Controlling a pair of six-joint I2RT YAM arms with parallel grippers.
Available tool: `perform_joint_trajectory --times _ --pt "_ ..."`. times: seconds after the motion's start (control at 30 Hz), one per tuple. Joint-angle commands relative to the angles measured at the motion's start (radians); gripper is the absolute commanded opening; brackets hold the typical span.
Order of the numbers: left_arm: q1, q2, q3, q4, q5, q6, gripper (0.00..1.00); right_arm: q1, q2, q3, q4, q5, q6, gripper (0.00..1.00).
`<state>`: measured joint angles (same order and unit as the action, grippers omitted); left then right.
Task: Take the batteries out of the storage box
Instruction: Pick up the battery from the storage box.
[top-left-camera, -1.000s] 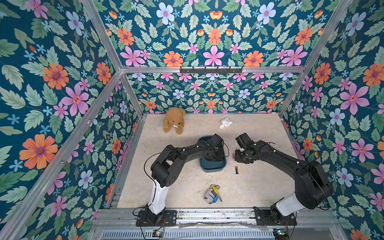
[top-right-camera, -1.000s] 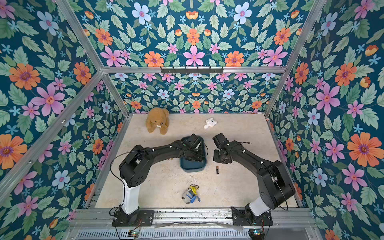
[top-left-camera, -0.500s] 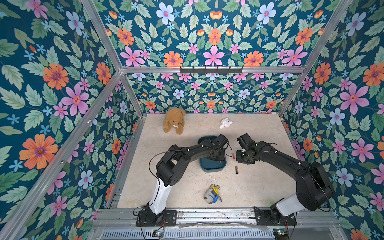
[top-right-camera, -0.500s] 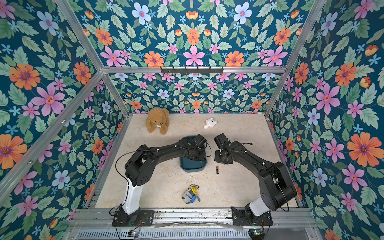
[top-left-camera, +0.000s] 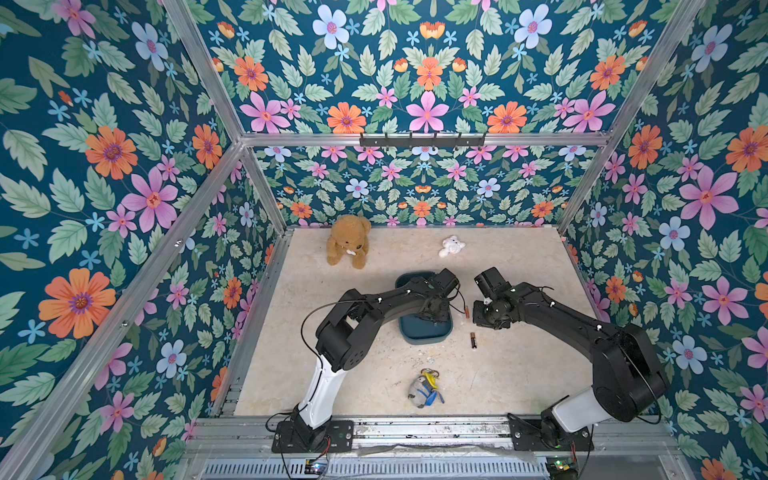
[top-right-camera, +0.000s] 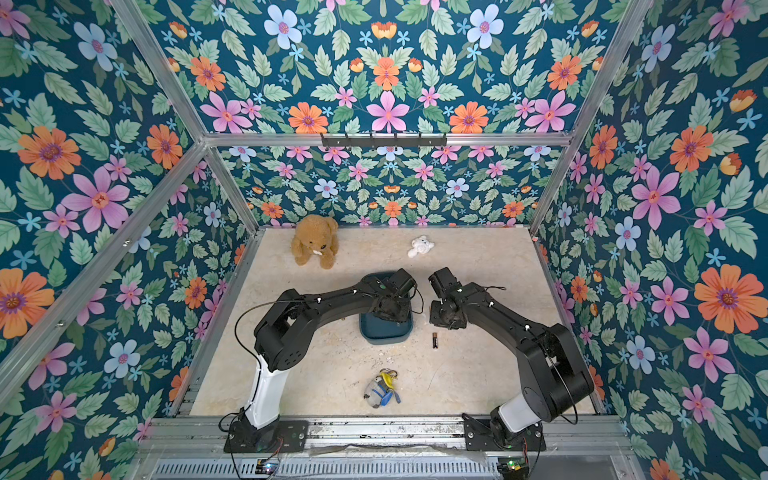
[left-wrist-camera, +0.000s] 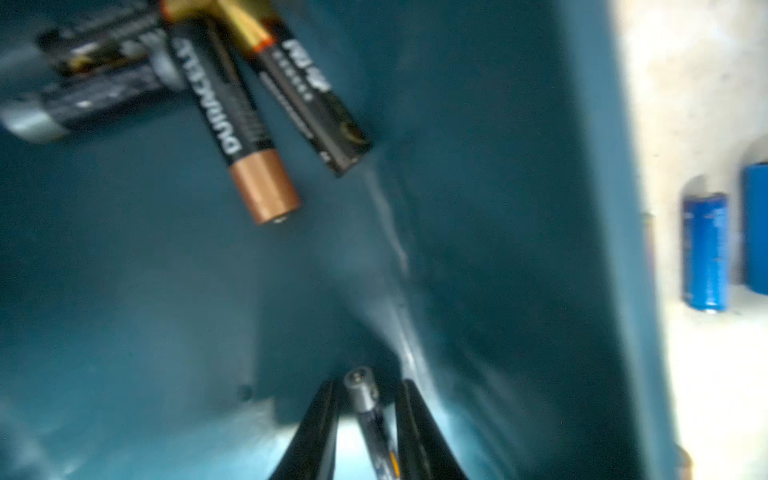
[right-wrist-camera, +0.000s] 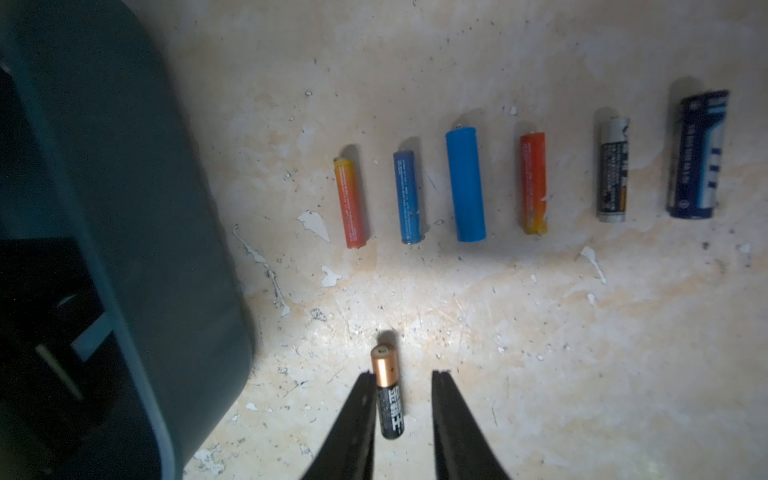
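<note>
By the box's (left-wrist-camera: 498, 208) side wall, a slim battery (left-wrist-camera: 360, 384) is flanked by the left end effector (left-wrist-camera: 368, 395) — a firm pinch cannot be confirmed, so it may slip on lifting. The right end effector (right-wrist-camera: 401, 376) is spread over a copper-tipped battery (right-wrist-camera: 388, 395) on the tabletop (right-wrist-camera: 540, 332).

Pretty sure this is a lab robot cell. Aluminium frame (top-left-camera: 299, 139) boxes in the tabletop (top-left-camera: 519, 374), with floral printed wall panels (top-left-camera: 415, 62) all round.

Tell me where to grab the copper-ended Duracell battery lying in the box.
Pinch the Duracell battery across its width near the copper end, from above: it lies flat on the storage box floor, and the neighbouring black battery splays away there, likely leaving finger room.
</note>
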<state>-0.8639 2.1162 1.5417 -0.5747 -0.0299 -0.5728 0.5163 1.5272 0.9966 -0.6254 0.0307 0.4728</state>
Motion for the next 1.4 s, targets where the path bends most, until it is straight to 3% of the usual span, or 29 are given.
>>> perform_joint_trajectory --times 0.0,0.43,0.77,1.37 --pt "0.002 0.004 0.001 -0.101 -0.038 0.012 0.3 0.0 -0.002 0.004 -0.004 0.006 -0.009 0.29" --pt "0.0 -0.003 0.011 -0.088 0.01 0.007 0.27 0.001 -0.004 0.013 -0.012 0.012 -0.013 0.29" --pt "-0.001 -0.024 -0.002 -0.114 -0.001 0.002 0.34 0.001 0.002 0.022 -0.01 0.009 -0.017 0.29" --pt "-0.006 -0.005 0.001 -0.1 0.012 -0.019 0.19 -0.001 -0.002 0.012 -0.007 0.012 -0.015 0.29"
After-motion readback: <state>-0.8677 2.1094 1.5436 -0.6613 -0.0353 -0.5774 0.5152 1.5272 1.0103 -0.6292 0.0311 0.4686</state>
